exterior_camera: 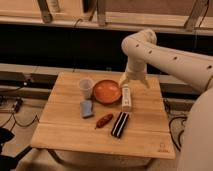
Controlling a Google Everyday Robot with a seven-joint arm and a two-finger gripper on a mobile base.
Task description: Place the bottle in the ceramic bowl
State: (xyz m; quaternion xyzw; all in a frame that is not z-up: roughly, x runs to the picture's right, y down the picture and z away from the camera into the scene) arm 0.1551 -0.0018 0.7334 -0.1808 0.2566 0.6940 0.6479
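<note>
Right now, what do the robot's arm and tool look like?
The arm is thick, rounded and off-white, with bulging joints and rows of small dark dots on its shell. No loose cables show on it. The tool, just above the bottle's far end beside the ceramic bowl, looks the same pale colour.
</note>
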